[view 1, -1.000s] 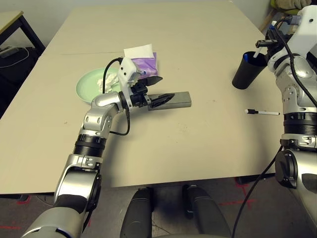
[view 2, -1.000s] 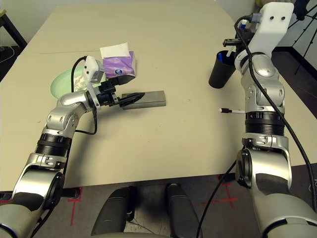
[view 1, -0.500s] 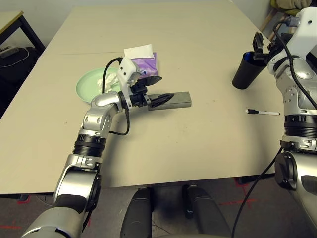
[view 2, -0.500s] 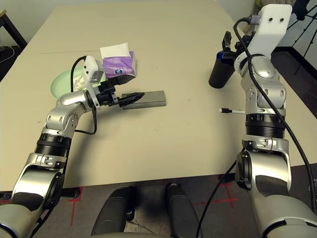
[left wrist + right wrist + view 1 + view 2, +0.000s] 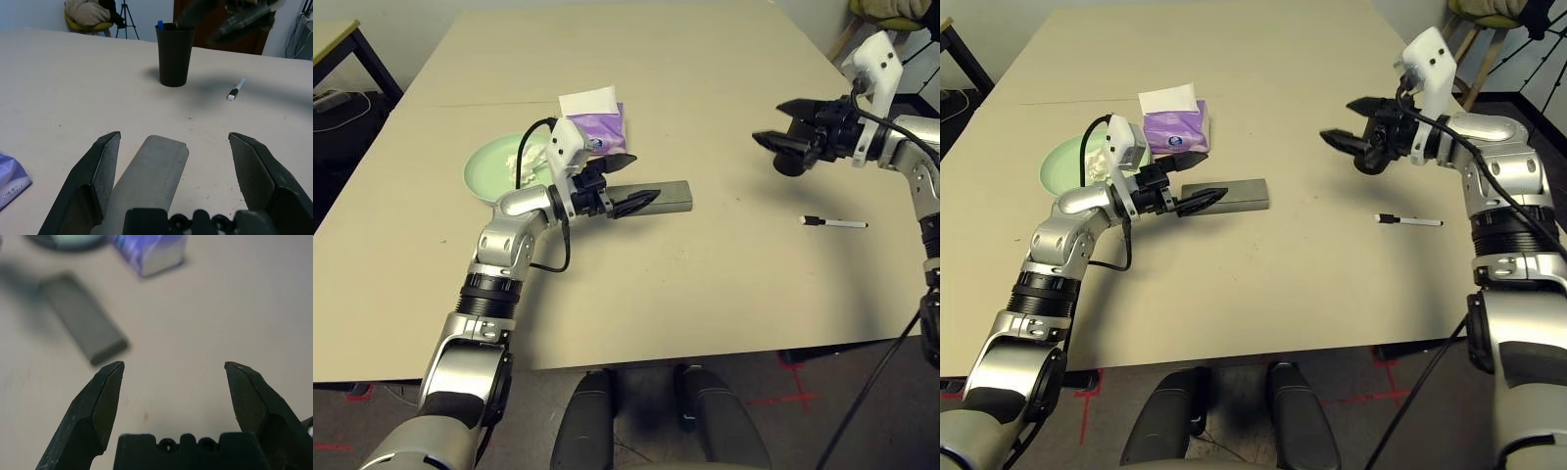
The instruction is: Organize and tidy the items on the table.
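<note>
Figure: tidying the table [image 5: 705, 78]. The step in hand was judged to be gathering the loose pen [image 5: 833, 223], lying well apart from the grey glasses case [image 5: 658, 197] and near the black cup [image 5: 174, 55], which already stood upright with a blue-capped pen [image 5: 160, 24] inside. A good approach would bring the jaws down squarely across the barrel, clear of the cup. The right gripper [image 5: 785, 127] hovered spread wide and empty beside the cup. The left gripper [image 5: 625, 181], fully released, hovered above the case's near end without clamping it, close to the purple tissue box [image 5: 599, 129] and green plate [image 5: 489, 166].
</note>
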`<state>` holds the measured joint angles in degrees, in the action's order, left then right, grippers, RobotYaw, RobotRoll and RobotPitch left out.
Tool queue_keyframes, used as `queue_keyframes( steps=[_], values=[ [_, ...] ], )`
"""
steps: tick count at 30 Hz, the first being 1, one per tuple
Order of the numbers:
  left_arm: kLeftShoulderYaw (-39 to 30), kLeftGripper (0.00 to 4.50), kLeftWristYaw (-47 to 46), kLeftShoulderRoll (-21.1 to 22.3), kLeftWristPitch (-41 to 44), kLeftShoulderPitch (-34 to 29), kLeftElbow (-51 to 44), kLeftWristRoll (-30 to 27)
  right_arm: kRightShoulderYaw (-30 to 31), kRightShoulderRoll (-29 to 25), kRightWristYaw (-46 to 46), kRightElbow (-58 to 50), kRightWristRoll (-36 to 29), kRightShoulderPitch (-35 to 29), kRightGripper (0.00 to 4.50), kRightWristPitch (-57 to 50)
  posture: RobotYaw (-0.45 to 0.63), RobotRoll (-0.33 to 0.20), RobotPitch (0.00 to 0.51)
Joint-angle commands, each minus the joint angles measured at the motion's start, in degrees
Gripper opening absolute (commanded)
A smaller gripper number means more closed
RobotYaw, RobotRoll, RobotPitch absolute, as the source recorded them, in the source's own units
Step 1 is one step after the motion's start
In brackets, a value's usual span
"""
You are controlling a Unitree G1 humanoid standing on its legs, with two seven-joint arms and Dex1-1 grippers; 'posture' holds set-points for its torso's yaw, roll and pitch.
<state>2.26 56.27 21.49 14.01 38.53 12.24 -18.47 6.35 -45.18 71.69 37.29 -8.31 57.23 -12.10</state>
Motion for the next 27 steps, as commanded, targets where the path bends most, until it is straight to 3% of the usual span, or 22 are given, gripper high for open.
queue_keyframes(
  steps=[1, 7, 12, 16, 27],
  values=[
    [0.0, 4.5, 2.0, -0.4, 0.1, -1.3, -2.6, -2.4, 3.0, -1.3, 3.9, 4.8, 4.6, 1.7, 4.44, 5.9, 0.13, 0.0, 0.199],
    [1.0, 4.5, 7.5, 0.4, 1.0, -2.0, -4.5, -5.6, 3.7, -1.1, 6.0, 9.7, 7.9, 4.1, 4.44, 10.0, 0.12, 0.0, 0.207],
    [2.4, 4.5, 11.6, 1.5, 0.4, -1.2, -2.4, -5.0, 7.8, -3.4, 9.2, 13.5, 14.4, 5.5, 4.44, 16.0, 0.1, 0.0, 0.213],
    [2.8, 4.5, 11.5, 1.1, -1.5, -0.2, 0.2, -3.5, 12.2, -4.6, 9.2, 18.7, 21.1, 7.6, 4.44, 24.4, 0.1, 0.0, 0.22],
    [2.3, 4.5, 8.5, -0.5, -2.7, 0.3, 1.0, -2.7, 17.0, -4.1, 6.4, 30.7, 31.4, 13.5, 4.44, 33.8, 0.13, 0.0, 0.239]
  ],
)
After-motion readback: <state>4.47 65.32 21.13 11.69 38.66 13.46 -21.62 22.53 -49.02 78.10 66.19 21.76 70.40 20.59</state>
